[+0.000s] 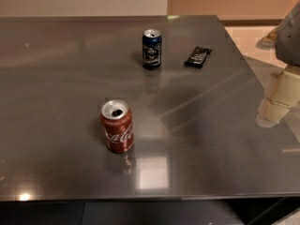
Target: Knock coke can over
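The coke can [117,127] is red with white script and an opened silver top. It stands upright on the grey metal table [56,78], left of the middle and toward the front edge. My gripper [276,100] hangs at the right edge of the view, over the table's right side, far to the right of the can and a little behind it. It touches nothing.
A dark blue can [152,49] stands upright toward the back of the table. A black snack bar wrapper [197,56] lies to its right. The table's front edge runs along the bottom of the view, and its right edge slants past the gripper.
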Controlling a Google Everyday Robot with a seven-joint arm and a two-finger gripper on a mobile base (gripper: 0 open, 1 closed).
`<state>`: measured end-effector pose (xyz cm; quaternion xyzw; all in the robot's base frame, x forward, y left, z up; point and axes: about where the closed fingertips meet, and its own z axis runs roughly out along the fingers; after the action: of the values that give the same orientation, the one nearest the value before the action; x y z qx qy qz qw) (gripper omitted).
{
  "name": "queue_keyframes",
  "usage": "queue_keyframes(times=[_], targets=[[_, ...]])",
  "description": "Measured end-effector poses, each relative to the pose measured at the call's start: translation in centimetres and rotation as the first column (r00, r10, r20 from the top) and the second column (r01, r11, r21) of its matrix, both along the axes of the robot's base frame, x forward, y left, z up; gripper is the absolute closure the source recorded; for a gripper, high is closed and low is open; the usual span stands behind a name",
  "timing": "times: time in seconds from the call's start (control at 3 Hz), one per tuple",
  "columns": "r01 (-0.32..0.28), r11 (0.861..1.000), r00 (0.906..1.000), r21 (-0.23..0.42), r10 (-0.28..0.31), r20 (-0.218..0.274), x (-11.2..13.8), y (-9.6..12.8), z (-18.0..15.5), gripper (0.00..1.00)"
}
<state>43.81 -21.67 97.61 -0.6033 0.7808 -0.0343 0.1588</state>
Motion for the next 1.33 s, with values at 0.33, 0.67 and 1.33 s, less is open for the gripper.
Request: queue_keyframes(times=[0.33,0.67,1.33], targets=[[-0.001,1.000,1.0000,0.000,0.001,0.003,0.0,0.1,0.1,0.00],[-0.073,0.997,0.9973,0.038,0.073,0.007,0.5,2.8,-0.2,0.00],[-0.289,0.944,0.9553,0.158,0.295,-0.018,-0.7,12.2,-3.3,0.00]])
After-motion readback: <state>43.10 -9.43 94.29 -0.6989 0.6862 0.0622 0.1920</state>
